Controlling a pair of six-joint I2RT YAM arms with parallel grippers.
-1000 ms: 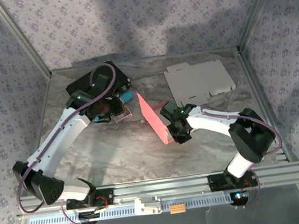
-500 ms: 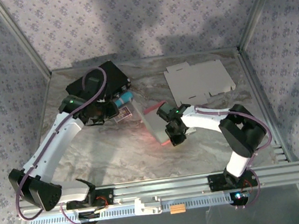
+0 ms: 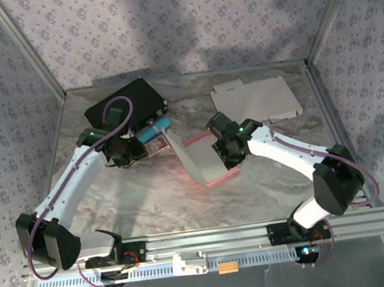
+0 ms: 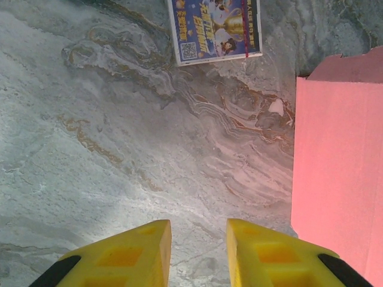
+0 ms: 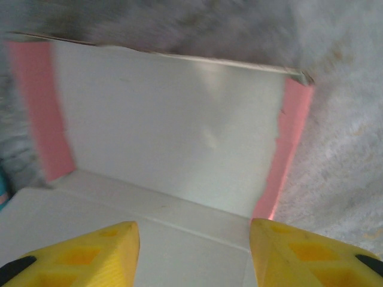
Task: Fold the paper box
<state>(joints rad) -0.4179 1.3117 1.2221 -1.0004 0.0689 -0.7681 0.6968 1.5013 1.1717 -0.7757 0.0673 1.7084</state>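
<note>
On the surface (image 3: 150,204) toward 10 o'clock, the left fingers (image 3: 137,151) hover slightly spread with nothing between them, a printed card (image 3: 157,145) just at their 3 o'clock. The pink paper box (image 3: 205,161) lies at centre, its white inside up. The right fingers (image 3: 225,153) stand spread wide over its 2 o'clock corner.

Marble table (image 3: 149,198), paper box (image 3: 202,165), perhaps card (image 3: 158,145)

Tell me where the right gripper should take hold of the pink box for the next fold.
Probably the pink side flap, from above with the open right gripper straddling it: the pink box lies opened, white inside up, and that flap seems to stand up.
</note>
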